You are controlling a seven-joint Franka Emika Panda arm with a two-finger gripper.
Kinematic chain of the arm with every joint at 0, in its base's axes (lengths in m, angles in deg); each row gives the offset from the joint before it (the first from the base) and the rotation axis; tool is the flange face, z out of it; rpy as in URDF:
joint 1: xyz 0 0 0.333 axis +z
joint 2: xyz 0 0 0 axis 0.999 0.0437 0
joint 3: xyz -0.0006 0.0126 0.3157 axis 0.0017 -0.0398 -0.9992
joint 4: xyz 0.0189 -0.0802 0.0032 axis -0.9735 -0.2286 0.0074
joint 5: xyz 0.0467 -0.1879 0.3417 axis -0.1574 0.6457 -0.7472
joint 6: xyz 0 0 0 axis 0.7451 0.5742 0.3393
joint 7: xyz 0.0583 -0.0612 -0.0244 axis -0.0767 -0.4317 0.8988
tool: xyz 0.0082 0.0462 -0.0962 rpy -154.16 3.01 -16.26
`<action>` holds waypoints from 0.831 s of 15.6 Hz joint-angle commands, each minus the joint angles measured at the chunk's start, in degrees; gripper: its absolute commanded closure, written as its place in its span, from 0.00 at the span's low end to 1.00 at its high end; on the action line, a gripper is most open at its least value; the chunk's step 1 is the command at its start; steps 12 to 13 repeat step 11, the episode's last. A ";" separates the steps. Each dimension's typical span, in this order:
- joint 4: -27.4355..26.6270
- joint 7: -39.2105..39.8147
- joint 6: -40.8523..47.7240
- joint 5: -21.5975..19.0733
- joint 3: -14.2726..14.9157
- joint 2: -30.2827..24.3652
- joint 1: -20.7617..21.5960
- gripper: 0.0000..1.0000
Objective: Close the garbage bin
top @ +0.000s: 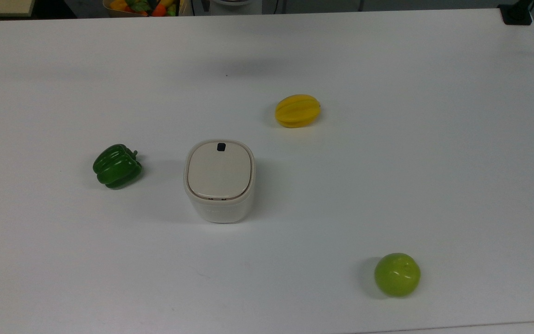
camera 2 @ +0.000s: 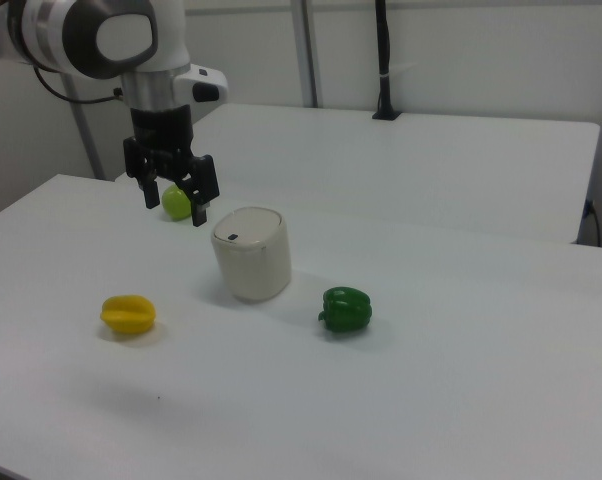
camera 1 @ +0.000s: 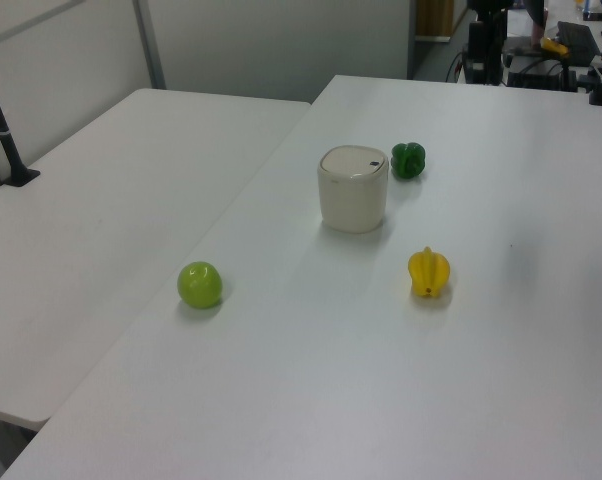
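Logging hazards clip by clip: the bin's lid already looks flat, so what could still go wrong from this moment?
1. The garbage bin lid lies flush; a further push would be needless and might press the dark button, perhaps popping it open.
2. The pincer hangs near the bin in the right view; a careless sweep could nudge it toward the green pepper.
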 commanded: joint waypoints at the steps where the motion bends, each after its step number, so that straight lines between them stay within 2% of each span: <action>1: 0.10 2.12 2.40 0.04 0.24 -1.65 -2.08 0.00; 5: 1.86 1.33 4.60 0.21 0.24 -1.65 -2.52 0.00; 13: 1.86 1.24 4.51 0.30 0.15 -1.65 -2.44 0.00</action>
